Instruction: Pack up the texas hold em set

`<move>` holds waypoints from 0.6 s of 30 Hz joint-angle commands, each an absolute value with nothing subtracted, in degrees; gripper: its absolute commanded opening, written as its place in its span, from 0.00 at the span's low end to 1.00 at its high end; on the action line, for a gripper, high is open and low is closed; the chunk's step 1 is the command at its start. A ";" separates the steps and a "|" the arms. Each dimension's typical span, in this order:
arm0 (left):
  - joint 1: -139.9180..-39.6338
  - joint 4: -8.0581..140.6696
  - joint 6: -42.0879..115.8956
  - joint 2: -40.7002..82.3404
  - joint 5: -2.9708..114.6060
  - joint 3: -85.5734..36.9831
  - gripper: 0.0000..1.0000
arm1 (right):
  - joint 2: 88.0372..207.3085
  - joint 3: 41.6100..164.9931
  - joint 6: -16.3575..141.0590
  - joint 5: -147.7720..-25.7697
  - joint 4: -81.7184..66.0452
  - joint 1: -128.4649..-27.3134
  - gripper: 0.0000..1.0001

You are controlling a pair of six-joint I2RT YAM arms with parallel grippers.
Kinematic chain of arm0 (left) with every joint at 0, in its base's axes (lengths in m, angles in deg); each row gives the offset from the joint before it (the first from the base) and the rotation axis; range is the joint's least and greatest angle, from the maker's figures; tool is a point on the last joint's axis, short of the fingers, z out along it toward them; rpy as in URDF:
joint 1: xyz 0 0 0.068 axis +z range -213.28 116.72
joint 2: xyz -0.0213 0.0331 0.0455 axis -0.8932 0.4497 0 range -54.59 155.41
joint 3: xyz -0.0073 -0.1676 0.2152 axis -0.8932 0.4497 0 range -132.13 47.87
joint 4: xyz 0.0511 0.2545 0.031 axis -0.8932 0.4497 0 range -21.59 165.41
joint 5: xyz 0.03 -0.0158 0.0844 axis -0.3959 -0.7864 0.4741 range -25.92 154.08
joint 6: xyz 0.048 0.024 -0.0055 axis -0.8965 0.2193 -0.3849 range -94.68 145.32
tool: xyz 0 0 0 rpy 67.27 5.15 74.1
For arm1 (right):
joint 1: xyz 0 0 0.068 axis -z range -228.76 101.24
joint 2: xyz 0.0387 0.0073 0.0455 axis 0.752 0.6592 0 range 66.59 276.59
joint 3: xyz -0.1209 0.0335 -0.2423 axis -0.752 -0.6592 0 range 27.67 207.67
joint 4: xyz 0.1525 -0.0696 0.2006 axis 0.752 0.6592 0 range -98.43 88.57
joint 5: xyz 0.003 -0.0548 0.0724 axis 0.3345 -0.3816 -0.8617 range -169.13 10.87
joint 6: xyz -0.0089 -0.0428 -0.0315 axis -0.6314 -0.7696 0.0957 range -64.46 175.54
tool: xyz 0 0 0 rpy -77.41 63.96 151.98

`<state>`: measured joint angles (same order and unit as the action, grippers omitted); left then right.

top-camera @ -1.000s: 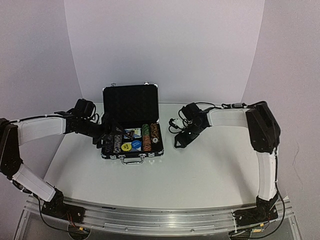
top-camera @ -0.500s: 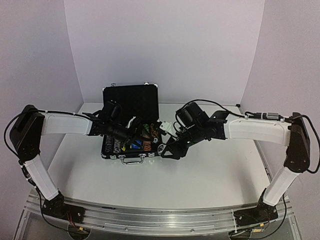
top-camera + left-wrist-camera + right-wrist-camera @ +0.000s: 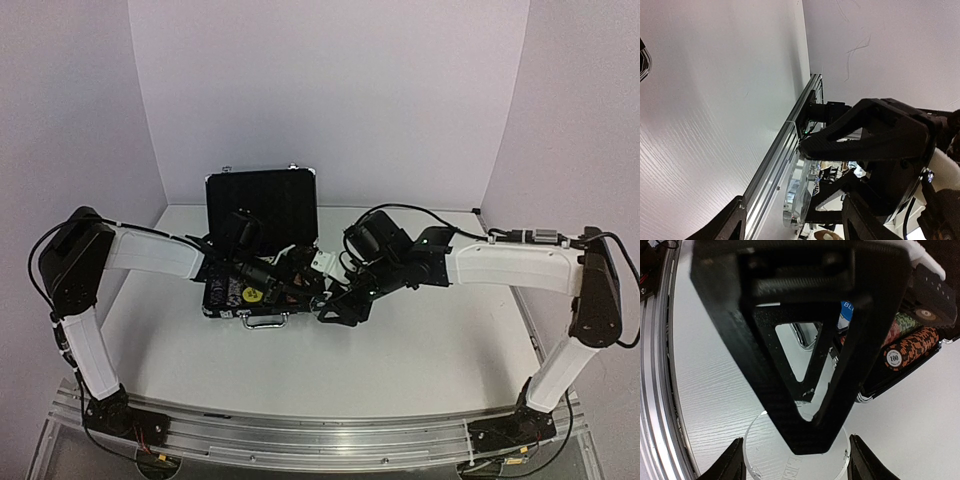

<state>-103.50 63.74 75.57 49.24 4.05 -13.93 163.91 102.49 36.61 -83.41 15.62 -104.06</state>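
White and slick-looking, the round button [image 3: 762,450] is pinched by its rim between the fingertips of the right gripper [image 3: 797,462]. The left gripper [image 3: 795,217] straddles the same disc, jaws apart and not gripping. The open chip case [image 3: 262,205] lies just beyond both tools. If the right lets go before the left bites, the button likely drops and rolls away.

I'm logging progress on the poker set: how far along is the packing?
Done: chips sit in rows in the open case, and a yellow button lies inside. In hand: the right gripper holds the white button by the case's near right corner; the left gripper hovers over the chips, jaws apart. Left: white button in, lid shut.
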 commanded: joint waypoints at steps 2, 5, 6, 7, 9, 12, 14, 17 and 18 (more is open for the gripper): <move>-103.74 58.94 77.54 49.82 0.80 -14.37 0.49 | 163.43 106.24 35.23 -82.19 13.76 -105.06 0.19; -103.79 58.24 77.97 49.55 0.36 -13.35 0.32 | 163.52 106.48 35.31 -81.77 13.46 -105.12 0.19; -103.80 57.17 78.59 49.37 0.06 -12.84 0.27 | 163.58 106.56 35.36 -81.75 13.40 -105.18 0.19; -103.80 55.93 79.47 49.16 -0.23 -12.31 0.20 | 163.69 106.64 35.47 -81.72 13.33 -105.25 0.19; -103.80 53.93 80.90 48.66 -0.47 -11.32 0.06 | 163.89 106.83 35.93 -81.49 13.28 -105.32 0.21; -103.75 52.39 81.94 47.66 0.34 -10.45 0.00 | 164.00 107.05 37.75 -80.35 13.33 -105.43 0.48; -103.33 52.47 81.90 47.08 1.35 -10.43 0.00 | 163.55 106.67 39.05 -79.77 13.27 -105.40 0.76; -100.24 54.97 79.79 46.66 4.08 -10.97 0.00 | 162.03 105.72 41.35 -78.91 13.20 -105.45 0.94; -98.36 56.66 78.73 46.54 5.39 -11.07 0.00 | 161.38 105.23 41.98 -78.00 13.19 -105.45 0.94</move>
<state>-103.08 54.94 80.28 49.38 1.67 -10.80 164.13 104.18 38.29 -80.76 14.92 -105.36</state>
